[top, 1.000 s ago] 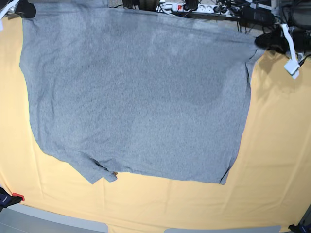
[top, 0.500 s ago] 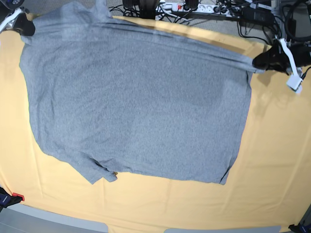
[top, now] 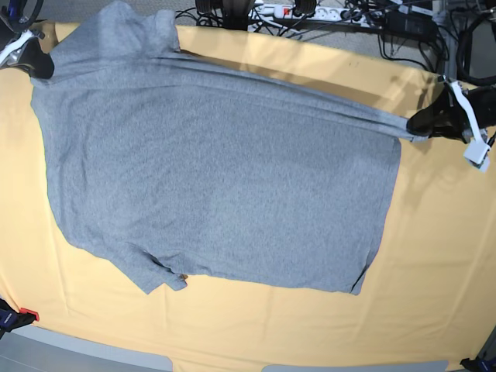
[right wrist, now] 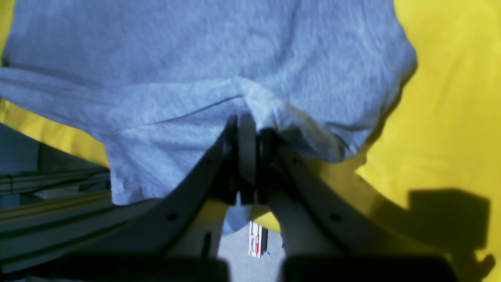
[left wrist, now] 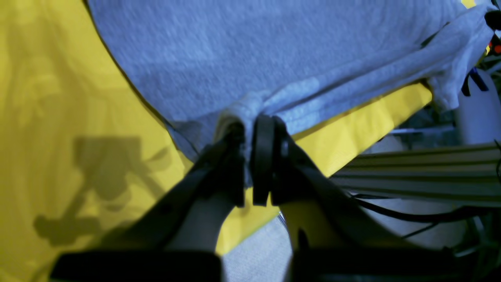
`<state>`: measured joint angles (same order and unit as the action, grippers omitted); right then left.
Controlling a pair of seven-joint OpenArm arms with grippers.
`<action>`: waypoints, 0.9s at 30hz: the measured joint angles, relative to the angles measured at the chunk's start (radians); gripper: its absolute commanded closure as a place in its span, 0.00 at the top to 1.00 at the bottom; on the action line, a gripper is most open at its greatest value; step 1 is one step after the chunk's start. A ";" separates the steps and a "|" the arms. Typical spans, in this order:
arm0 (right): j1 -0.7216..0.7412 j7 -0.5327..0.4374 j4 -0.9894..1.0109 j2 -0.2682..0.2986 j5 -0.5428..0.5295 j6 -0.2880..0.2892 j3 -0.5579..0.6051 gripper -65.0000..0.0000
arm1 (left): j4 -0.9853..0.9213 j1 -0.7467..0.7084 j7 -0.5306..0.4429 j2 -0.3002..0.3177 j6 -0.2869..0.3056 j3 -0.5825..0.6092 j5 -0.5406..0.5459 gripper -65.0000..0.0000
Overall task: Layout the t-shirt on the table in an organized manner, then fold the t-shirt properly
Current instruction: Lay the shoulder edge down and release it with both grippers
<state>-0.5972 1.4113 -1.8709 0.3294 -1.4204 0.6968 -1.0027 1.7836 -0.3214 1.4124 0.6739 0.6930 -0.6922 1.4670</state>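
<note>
Base view, t-shirt (top: 217,178): plain grey side up, spread over the middle of the surface (top: 434,256); its far edge is pulled into a taut ridge running from 10 o'clock to 3 o'clock.
Base view, left pincer (top: 418,122): at 3 o'clock, arm reaching in low from the right edge, clamped on the shirt's far right corner.
Base view, right pincer (top: 39,63): at 10 o'clock, arm coming in from the top left corner, at the shirt's far left edge.
Left wrist view, left pincer (left wrist: 248,133): fingers pressed narrow with a bunch of grey cloth (left wrist: 274,58) pinched between them, above the yellow surface (left wrist: 58,98).
Right wrist view, right pincer (right wrist: 246,129): fingers nearly together, gripping a fold of the shirt (right wrist: 203,51); surface (right wrist: 450,98) at 3 o'clock.
</note>
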 measured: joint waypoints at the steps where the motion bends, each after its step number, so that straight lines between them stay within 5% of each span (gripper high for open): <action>1: 0.003 0.000 0.000 0.000 -0.002 0.000 0.000 0.00 | 0.000 0.000 -0.001 0.000 0.000 0.000 0.000 0.00; 7: 0.032 0.000 0.000 0.000 0.008 0.000 0.063 0.00 | 0.000 0.000 -0.022 0.000 0.000 0.000 -0.001 0.00; 17: 0.113 -0.061 0.000 0.000 0.235 0.000 0.128 0.00 | 0.000 0.054 -0.061 -0.003 0.000 0.117 -0.001 0.00; 27: 0.146 -0.147 0.000 -0.003 0.308 0.000 0.128 0.00 | 0.000 0.177 -0.107 -0.003 0.000 0.307 -0.194 0.00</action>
<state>-0.4515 1.2640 -1.8706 0.3267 -1.1126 0.6964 -0.8745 1.7832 -0.1448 1.3052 0.6704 0.6930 -0.3851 1.2728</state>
